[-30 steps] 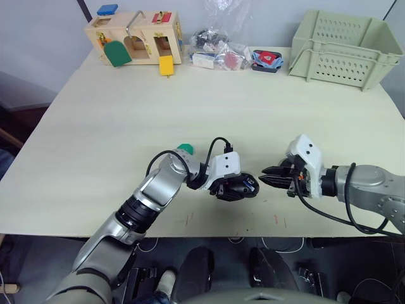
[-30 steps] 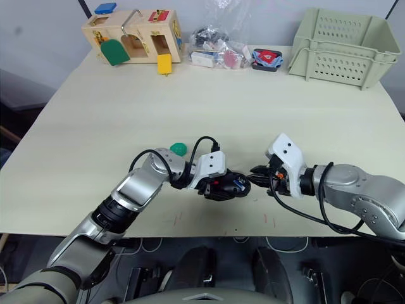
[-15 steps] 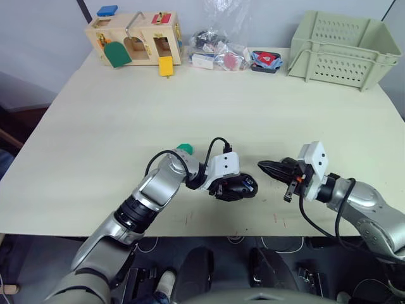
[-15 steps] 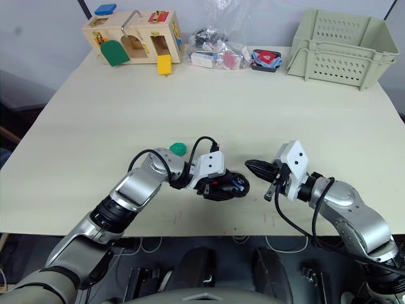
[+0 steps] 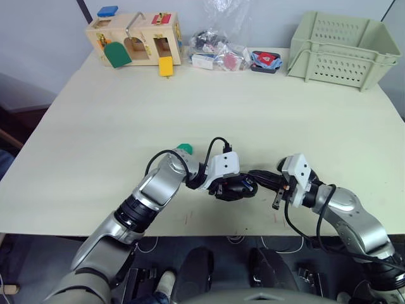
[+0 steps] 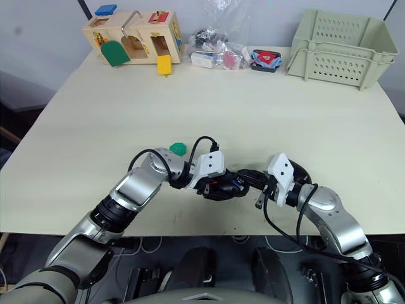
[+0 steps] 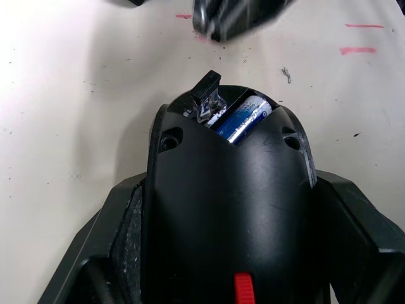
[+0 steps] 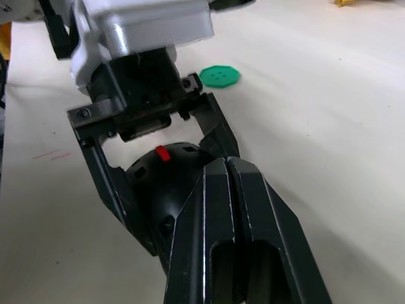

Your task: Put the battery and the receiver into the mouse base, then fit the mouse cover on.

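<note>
Two grippers meet: left gripper (image 5: 235, 188) clamps mouse base (image 7: 231, 209), battery (image 7: 243, 120) seated; right gripper (image 8: 224, 174) clenched at base's 3 o'clock, just short of tilted receiver (image 7: 207, 96). Next: press flush.

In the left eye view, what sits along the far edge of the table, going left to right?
Wooden toy box → clear bags of small parts → a small black, red and blue object → pale green basket.

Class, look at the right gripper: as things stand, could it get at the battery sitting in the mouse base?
Probably yes. The left gripper clamps the mouse base by its sides, so the end where the battery shows stays open, and the shut right gripper already sits at that end.
</note>
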Available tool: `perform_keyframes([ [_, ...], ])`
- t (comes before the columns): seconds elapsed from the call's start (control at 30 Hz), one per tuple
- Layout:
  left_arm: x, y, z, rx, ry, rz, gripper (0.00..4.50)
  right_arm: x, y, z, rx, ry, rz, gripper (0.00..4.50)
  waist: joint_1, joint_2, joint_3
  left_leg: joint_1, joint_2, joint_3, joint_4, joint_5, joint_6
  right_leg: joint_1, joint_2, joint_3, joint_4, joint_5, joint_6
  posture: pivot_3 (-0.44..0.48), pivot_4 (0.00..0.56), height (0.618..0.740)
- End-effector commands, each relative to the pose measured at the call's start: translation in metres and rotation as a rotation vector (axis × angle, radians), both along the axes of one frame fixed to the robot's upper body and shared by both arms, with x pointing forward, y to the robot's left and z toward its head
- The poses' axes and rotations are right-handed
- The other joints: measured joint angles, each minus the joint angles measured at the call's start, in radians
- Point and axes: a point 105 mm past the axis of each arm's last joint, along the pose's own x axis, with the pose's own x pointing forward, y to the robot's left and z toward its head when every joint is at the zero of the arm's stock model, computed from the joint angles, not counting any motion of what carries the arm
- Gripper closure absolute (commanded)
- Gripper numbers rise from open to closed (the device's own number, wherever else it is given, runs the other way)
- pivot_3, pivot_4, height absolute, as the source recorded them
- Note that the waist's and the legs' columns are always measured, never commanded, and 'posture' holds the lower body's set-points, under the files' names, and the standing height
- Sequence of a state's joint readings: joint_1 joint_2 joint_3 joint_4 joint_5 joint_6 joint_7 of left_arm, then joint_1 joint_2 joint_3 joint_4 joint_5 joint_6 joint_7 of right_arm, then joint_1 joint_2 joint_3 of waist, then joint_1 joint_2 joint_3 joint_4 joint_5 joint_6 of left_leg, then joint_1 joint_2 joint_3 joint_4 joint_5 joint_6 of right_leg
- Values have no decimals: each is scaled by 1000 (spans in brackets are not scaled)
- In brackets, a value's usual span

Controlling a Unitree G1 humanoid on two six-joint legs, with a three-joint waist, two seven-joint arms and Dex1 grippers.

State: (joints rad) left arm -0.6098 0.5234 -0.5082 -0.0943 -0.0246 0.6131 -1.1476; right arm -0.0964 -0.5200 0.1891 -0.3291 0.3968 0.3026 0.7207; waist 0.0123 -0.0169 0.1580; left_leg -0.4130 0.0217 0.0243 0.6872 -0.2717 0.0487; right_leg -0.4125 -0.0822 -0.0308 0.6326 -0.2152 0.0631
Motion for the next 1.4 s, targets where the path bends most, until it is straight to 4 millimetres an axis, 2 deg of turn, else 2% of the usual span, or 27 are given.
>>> perform_keyframes([
  [0.03,-5,8,-14,46,62,17,1526,1,4,8,9,-47,17,4450,-1,0,0,0,0,0,0,0,0,0,0,0,0,0,0,0,150,740],
  [0.97,-4,7,-12,43,63,17,1526,9,7,-12,-30,13,9,4450,-1,0,0,4,0,1,1,1,-1,0,0,3,6,-1,-1,0,150,740],
  [1.13,-2,7,-13,44,63,21,1526,8,8,-23,-51,59,19,4450,-1,0,0,4,0,2,1,1,-1,0,0,3,7,-1,-1,0,150,740],
  [1.4,-3,8,-13,45,63,24,1526,5,11,-25,-30,89,27,4450,-1,0,0,7,0,3,0,1,-1,1,0,5,8,-1,-2,0,150,740],
])
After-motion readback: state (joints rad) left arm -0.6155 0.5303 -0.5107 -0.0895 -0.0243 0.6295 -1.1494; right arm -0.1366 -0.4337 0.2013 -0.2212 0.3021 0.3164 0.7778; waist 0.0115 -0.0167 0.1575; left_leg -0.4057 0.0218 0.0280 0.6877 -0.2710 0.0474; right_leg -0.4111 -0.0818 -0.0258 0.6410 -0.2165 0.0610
